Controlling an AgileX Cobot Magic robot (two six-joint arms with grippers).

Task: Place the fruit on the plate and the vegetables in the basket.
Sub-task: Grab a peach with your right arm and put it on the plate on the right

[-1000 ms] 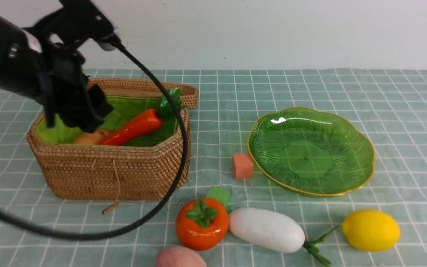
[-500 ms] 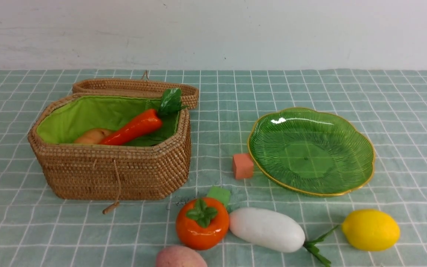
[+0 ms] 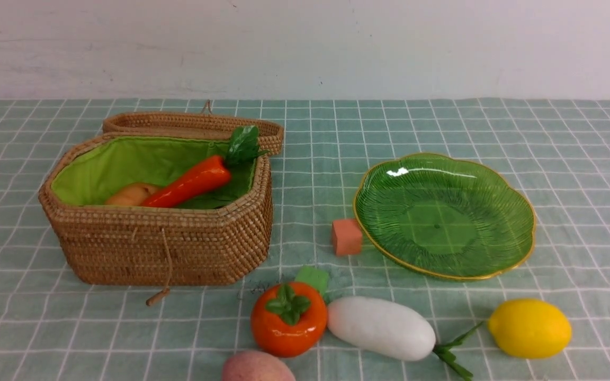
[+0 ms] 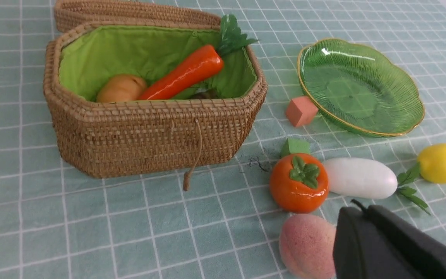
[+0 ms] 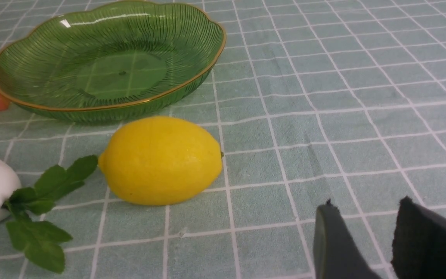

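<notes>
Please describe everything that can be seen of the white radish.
The white radish is a smooth, matte oval with a green leafy stalk at one end. It lies on its side on the checked cloth, outside the basket. Its blunt end seems to touch the persimmon; its leaves reach toward the lemon.

No readable txt, labels or nos. anywhere.

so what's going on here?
Sorting job, partway done. The carrot lies in the basket beside a tan item, and the plate holds nothing yet. The persimmon, radish, lemon and peach sit on the cloth. Neither arm is handling anything: the left gripper is shut, the right gripper open, both empty.
</notes>
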